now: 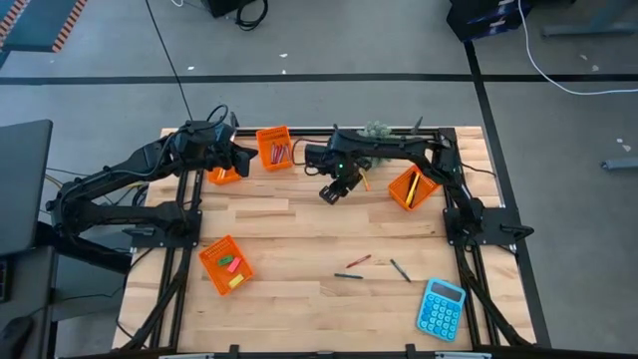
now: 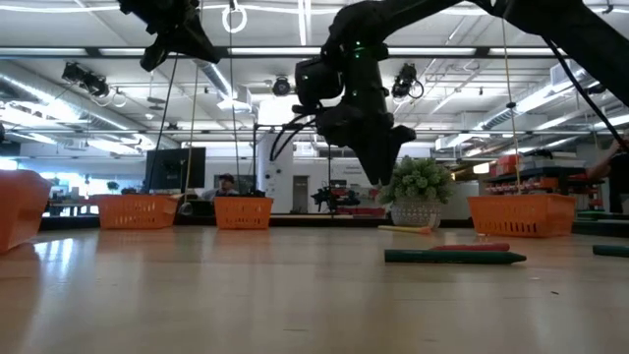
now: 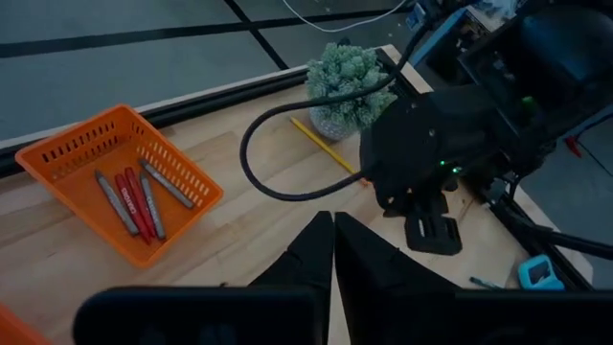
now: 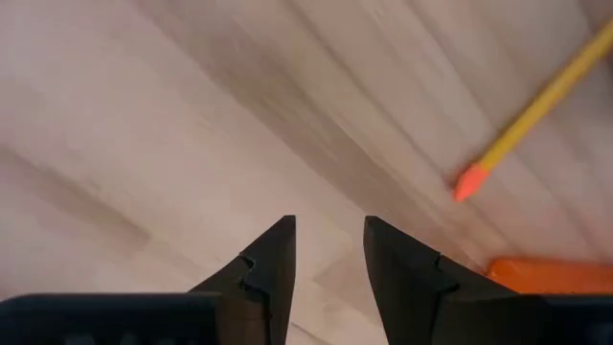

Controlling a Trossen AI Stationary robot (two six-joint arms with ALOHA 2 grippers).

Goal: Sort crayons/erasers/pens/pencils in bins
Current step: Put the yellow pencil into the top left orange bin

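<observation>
1. The light wooden slatted table (image 1: 299, 239) is seen from above, with both dark arms reaching over its far half.
2. The left gripper (image 1: 242, 157) is positioned at the far left, between two orange mesh-sided plastic bins; its fingers (image 3: 321, 251) are pressed together, with nothing between them.
3. The right gripper (image 1: 332, 191) is held above bare wood near the far centre; its fingers (image 4: 273, 254) are parted with a gap, and nothing is gripped.
4. The far-centre bin (image 1: 275, 147) is loaded with red and grey crayons (image 3: 134, 199).
5. The far-left bin (image 1: 223, 176) is partly hidden by the left arm; its contents cannot be told.
6. The far-right bin (image 1: 413, 186) is loaded with a yellow pencil.
7. The near-left bin (image 1: 225, 265) is loaded with small pink, yellow and green erasers (image 1: 231, 267).
8. A blue calculator (image 1: 441, 309) lies at the near right.
9. A yellow pencil with an orange end (image 4: 532, 110) lies on the wood just beside the right gripper.
10. Three short sticks, red (image 1: 359, 261), dark (image 1: 348, 275) and grey-green (image 1: 400, 270), lie loose near the calculator.
</observation>
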